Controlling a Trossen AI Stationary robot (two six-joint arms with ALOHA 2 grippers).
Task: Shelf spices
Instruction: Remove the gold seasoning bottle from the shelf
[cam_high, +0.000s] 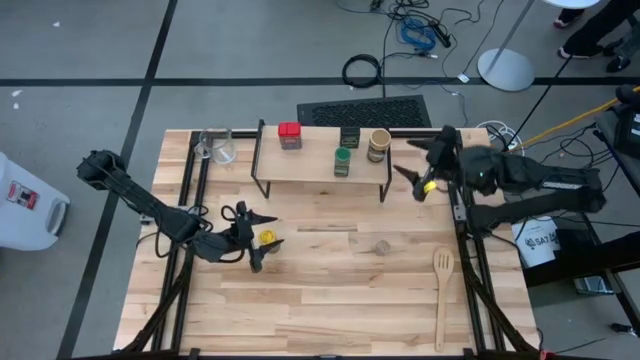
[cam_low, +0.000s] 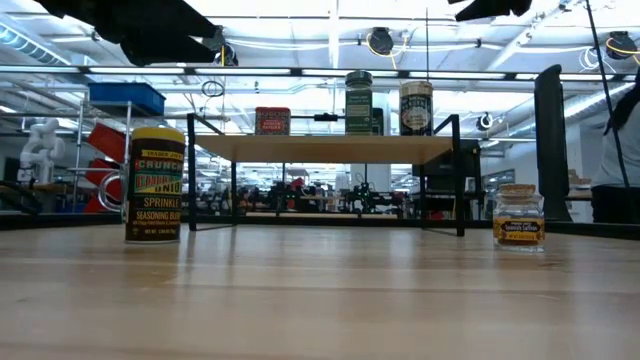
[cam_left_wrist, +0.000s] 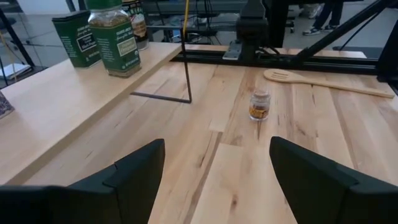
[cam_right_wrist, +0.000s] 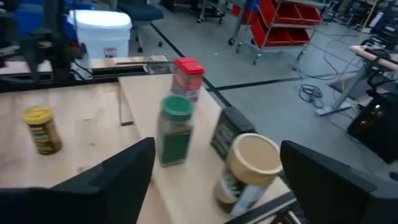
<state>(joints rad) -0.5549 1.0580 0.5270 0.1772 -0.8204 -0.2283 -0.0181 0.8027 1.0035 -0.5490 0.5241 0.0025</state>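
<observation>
Four spices on shelf (cam_high: 310, 165). Yellow jar (cam_high: 266, 238) at 7 o'clock beside part-open left gripper (cam_high: 256, 240); knock-over risk. Tiny brown jar (cam_high: 382, 246) untouched. Right gripper (cam_high: 420, 170) wide, empty, at 3 o'clock.

From overhead you look straight down on the whole tabletop (cam_high: 330, 300), its far edge uppermost. The low camera puts you level with the tabletop's near edge, facing across the boards to the shelf (cam_low: 330, 148) and the room behind. The left wrist camera sits close above the wood, looking toward the spatula (cam_left_wrist: 323, 82) by the right edge. The right wrist camera looks along the shelf's plank. All four views share the shelf.
</observation>
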